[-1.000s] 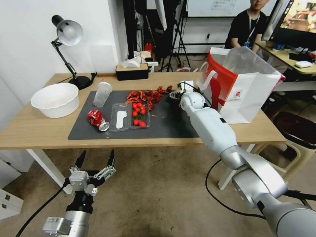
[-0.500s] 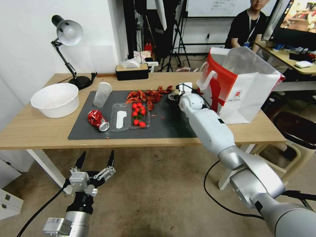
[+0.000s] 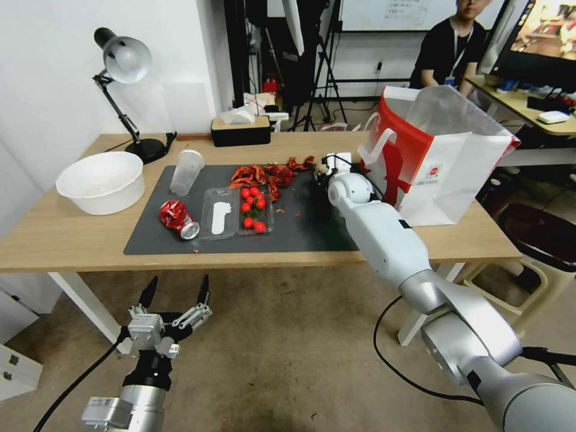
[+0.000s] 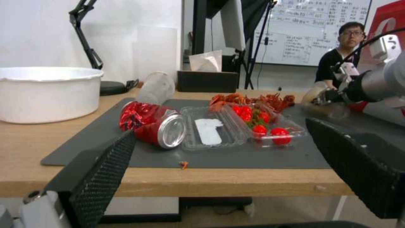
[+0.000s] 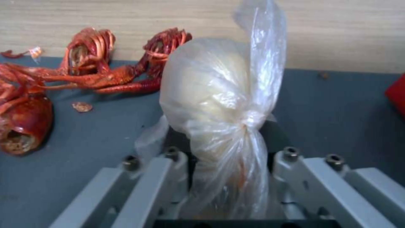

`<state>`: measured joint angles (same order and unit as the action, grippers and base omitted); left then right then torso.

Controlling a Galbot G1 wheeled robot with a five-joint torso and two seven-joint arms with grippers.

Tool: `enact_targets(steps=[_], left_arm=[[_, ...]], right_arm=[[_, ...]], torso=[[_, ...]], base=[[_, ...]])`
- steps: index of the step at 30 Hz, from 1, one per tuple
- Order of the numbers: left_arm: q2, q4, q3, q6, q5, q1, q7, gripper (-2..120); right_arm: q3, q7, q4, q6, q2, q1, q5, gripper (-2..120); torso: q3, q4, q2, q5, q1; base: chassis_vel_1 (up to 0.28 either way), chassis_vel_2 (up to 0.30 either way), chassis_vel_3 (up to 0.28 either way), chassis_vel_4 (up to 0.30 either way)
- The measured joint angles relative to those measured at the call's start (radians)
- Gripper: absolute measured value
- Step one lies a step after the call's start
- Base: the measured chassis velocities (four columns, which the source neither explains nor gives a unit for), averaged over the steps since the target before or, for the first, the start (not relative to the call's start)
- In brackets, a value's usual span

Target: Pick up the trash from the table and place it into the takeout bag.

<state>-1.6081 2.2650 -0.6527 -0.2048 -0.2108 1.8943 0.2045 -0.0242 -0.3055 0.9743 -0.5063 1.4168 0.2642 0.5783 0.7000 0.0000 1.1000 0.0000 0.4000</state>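
Right tool slightly shifted, clamped on bulging, knotted clear bag.

The table has a light wood top and white legs. A big dark grey mat lies flat on it. On the bare wood sit a white bowl, a black lamp, a black tissue box at the back — and the takeout bag, which stands upright just beside the mat's right edge.
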Motion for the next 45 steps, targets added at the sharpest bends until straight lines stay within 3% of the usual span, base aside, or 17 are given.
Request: enact_targets(steps=[5,16,23,25,26,29,30,33,39,45], left_arm=[[0.0,0.009,-0.001,0.001,0.003,-0.002,0.0,100],[0.0,0.019,-0.003,0.002,0.003,0.003,0.0,100],[0.0,0.03,-0.005,0.0,0.002,0.008,0.0,100],[0.0,0.032,-0.006,0.0,0.001,0.007,-0.001,100],[0.0,0.032,-0.006,0.0,0.001,0.007,-0.001,100],[0.0,0.039,-0.003,0.0,0.011,0.003,0.0,100],[0.0,0.039,-0.003,0.0,0.011,0.003,0.0,100],[0.0,0.054,-0.007,0.008,0.012,-0.001,0.0,100],[0.0,0.058,-0.015,0.012,0.0,-0.002,0.0,100],[0.0,0.05,-0.01,0.005,0.0,0.007,0.007,100]], right_arm=[[-0.015,-0.028,0.083,-0.003,-0.037,0.027,0.007,8],[-0.031,-0.055,0.201,-0.008,-0.085,0.074,0.017,7],[-0.057,-0.073,0.385,-0.018,-0.171,0.159,0.033,7],[-0.061,-0.09,0.522,-0.028,-0.224,0.218,0.047,7],[-0.061,-0.09,0.522,-0.028,-0.224,0.218,0.047,7],[-0.029,-0.132,0.794,-0.048,-0.326,0.334,0.118,7],[-0.029,-0.132,0.794,-0.048,-0.326,0.334,0.118,7],[0.029,-0.121,0.966,-0.044,-0.397,0.423,0.143,7],[0.161,-0.037,1.077,0.071,-0.454,0.466,0.095,7],[0.22,-0.11,1.091,0.11,-0.473,0.365,0.091,7]], torso=[[0.0,-0.0001,0.0,0.0,0.0],[0.0,0.0001,0.0,0.0001,0.0],[0.0,-0.0003,0.0,0.0,0.0],[0.0,-0.0003,0.0,0.0001,0.0],[0.0,-0.0003,0.0,0.0001,0.0],[0.0,-0.0002,0.0,0.0002,0.0],[0.0,-0.0002,0.0,0.0002,0.0],[0.0,-0.0001,0.0,0.0001,0.0],[0.0,-0.0002,0.0,0.0002,0.0],[0.0,0.0001,0.0,-0.0001,0.0]], base=[[0.0,0.0,0.0,0.0],[0.0,0.0,0.0,0.0],[0.0,0.0,0.0,0.0],[0.0,0.0,0.0,0.0],[0.0,0.0,0.0,0.0],[0.0,0.0,0.0,0.0],[0.0,0.0,0.0,0.0],[0.0,0.0,0.0,0.0],[0.0,0.0,0.0,0.0],[0.0,0.0,0.0,0.0]])
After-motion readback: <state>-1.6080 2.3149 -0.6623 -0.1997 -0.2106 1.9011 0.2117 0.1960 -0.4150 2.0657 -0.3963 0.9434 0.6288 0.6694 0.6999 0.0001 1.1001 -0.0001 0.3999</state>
